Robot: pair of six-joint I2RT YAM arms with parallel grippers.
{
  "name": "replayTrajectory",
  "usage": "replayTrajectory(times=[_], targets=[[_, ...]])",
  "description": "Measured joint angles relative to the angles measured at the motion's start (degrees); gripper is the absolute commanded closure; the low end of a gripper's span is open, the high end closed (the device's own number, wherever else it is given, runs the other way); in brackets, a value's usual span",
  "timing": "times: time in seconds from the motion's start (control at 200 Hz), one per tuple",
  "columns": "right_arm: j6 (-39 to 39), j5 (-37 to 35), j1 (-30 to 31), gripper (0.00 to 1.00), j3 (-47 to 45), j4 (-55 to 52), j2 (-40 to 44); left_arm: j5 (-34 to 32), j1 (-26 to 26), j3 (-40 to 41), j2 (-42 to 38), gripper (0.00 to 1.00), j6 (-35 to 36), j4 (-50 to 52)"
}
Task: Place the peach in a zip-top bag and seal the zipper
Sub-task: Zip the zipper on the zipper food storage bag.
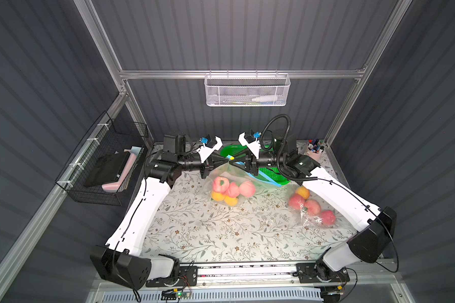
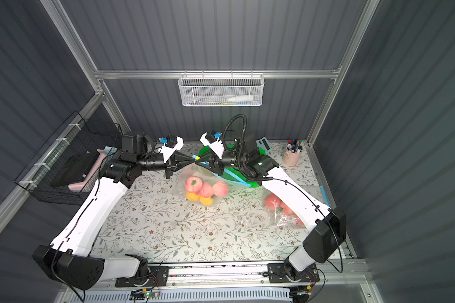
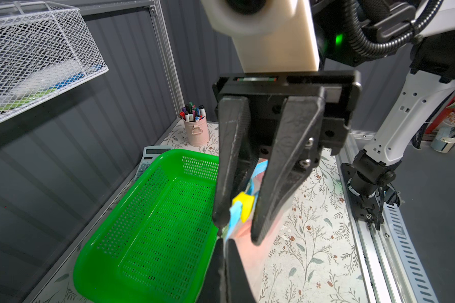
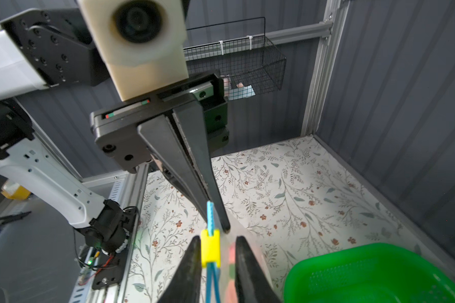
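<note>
Where the bag (image 1: 235, 174) hangs: from my two claws, above the middle of the table, just in front of the basket (image 3: 155, 223).
Left claw (image 1: 227, 160): clamped tight on the end of the bag's blue zipper strip.
Right claw (image 4: 218, 240): fingers parted, straddling the yellow slider (image 4: 210, 248) (one touches it, the other stands off).
Peach (image 1: 247, 189): inside the bag, low down among other fruit.
Second bag (image 1: 313, 210): fruit-filled, near the right edge.

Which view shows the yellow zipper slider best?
Right wrist: the yellow slider sits large and unobstructed on the blue zipper track. Left wrist shows it smaller and partly hidden; in both top views it is a tiny speck.
</note>
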State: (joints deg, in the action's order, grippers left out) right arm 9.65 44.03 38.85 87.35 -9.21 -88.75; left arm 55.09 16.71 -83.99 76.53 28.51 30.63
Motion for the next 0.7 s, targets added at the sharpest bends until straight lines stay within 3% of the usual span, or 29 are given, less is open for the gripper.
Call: replayTrajectory(times=[0.09, 0.225, 0.62, 0.7], targets=[[-0.4, -0.5, 0.0, 0.61, -0.1, 0.2, 0.0, 0.0, 0.0, 0.0, 0.0, 1.00, 0.0, 0.0], [-0.7, -1.3, -0.2, 0.61, -0.2, 1.0, 0.1, 0.0, 0.0, 0.1, 0.0, 1.00, 0.0, 0.0], [-0.7, 1.1, -0.5, 0.94, -0.5, 2.5, 0.2, 0.0, 0.0, 0.3, 0.0, 1.00, 0.0, 0.0], [-0.5, 1.4, -0.5, 0.96, -0.6, 2.4, 0.2, 0.0, 0.0, 0.3, 0.0, 0.88, 0.0, 0.0]])
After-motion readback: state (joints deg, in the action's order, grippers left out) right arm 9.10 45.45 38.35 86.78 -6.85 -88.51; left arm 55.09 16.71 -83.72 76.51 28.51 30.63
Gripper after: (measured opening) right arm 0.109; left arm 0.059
